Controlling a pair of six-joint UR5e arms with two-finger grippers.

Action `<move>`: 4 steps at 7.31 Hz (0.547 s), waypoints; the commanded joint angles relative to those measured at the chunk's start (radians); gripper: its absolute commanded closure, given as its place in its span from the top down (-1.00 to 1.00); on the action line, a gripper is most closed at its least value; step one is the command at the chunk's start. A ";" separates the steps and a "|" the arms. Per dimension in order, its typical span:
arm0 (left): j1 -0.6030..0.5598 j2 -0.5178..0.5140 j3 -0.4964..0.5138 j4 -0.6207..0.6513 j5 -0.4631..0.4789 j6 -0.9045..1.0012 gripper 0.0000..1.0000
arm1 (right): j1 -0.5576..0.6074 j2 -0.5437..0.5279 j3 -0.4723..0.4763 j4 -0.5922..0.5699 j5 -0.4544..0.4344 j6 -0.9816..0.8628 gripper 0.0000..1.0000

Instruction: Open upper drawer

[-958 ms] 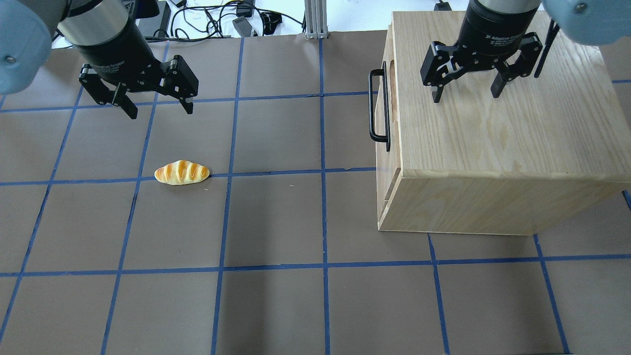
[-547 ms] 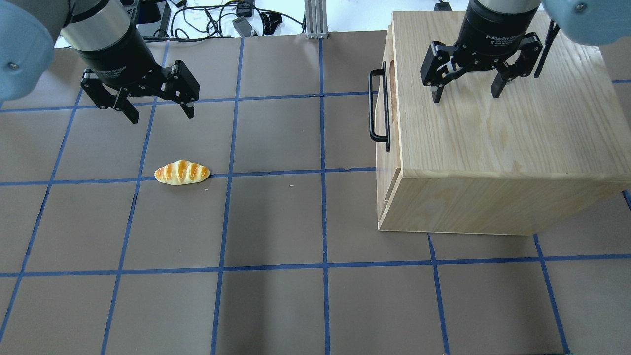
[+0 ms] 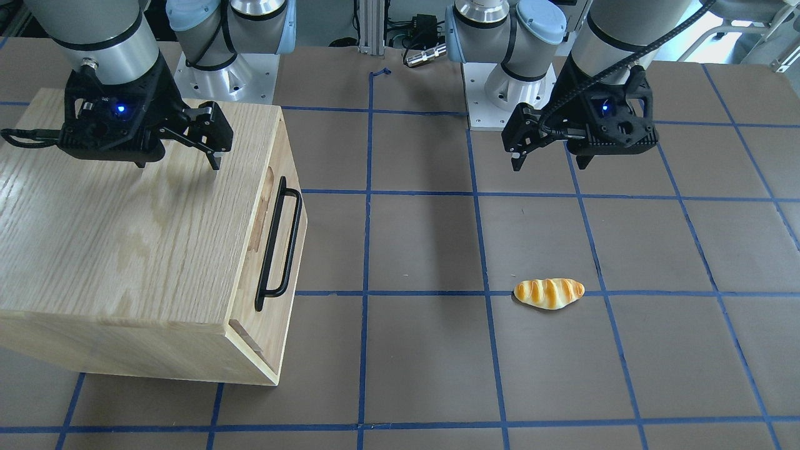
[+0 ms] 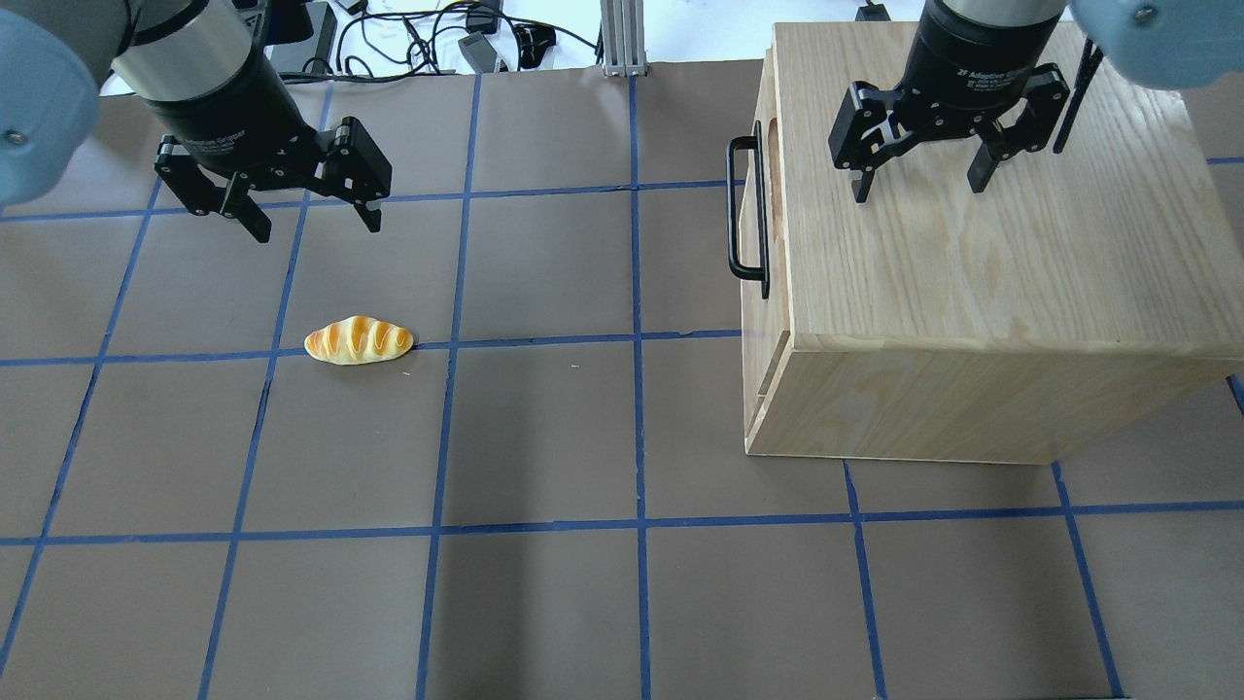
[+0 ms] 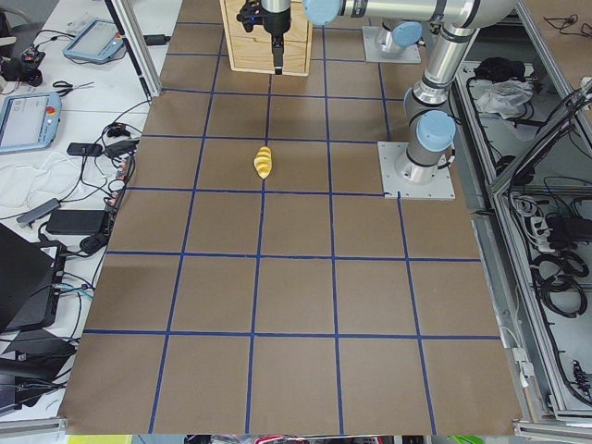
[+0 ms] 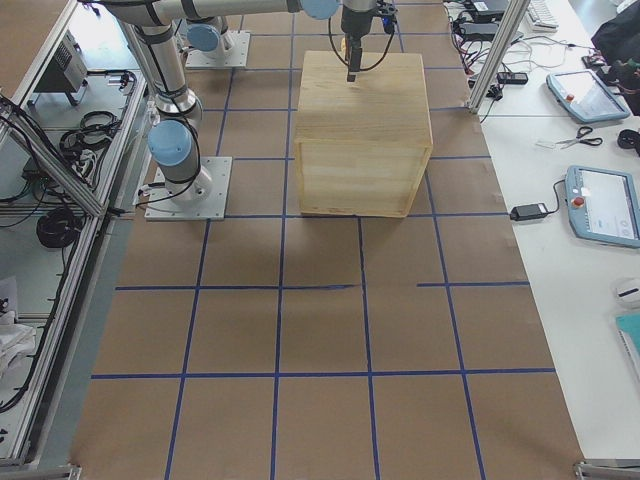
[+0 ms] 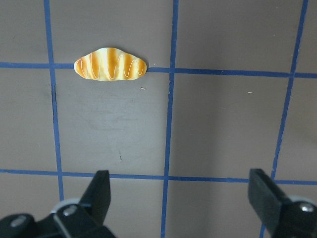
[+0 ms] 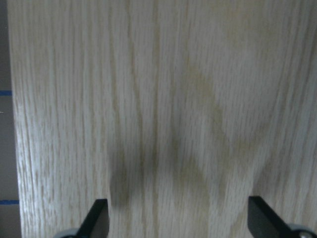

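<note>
The upper drawer (image 4: 760, 228) is the top part of the wooden cabinet's front and faces the table's middle. Its front lies flush with the cabinet, with a long black bar handle (image 4: 745, 209) and a finger slot; it also shows in the front-facing view (image 3: 272, 206). My right gripper (image 4: 918, 190) is open and empty, hovering over the cabinet's top (image 8: 158, 99), behind the drawer front. My left gripper (image 4: 317, 226) is open and empty over the table far to the left, beyond a bread roll (image 4: 359, 340).
The oak cabinet (image 4: 972, 262) fills the right part of the table. The bread roll (image 7: 110, 64) lies on the brown mat with blue grid lines. Cables and devices lie past the table's far edge (image 4: 437, 39).
My left gripper has shifted slightly toward the near side. The right gripper, the drawer and the roll have not moved.
</note>
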 commanded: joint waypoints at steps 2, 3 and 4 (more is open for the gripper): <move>0.001 0.009 0.018 -0.003 0.003 -0.003 1.00 | -0.002 0.000 0.000 0.000 0.000 0.001 1.00; -0.010 0.019 0.030 -0.008 0.002 -0.003 1.00 | 0.000 0.000 0.001 0.000 0.000 -0.001 1.00; -0.013 0.023 0.018 -0.008 -0.009 -0.010 1.00 | 0.000 0.000 0.001 0.000 0.000 -0.001 1.00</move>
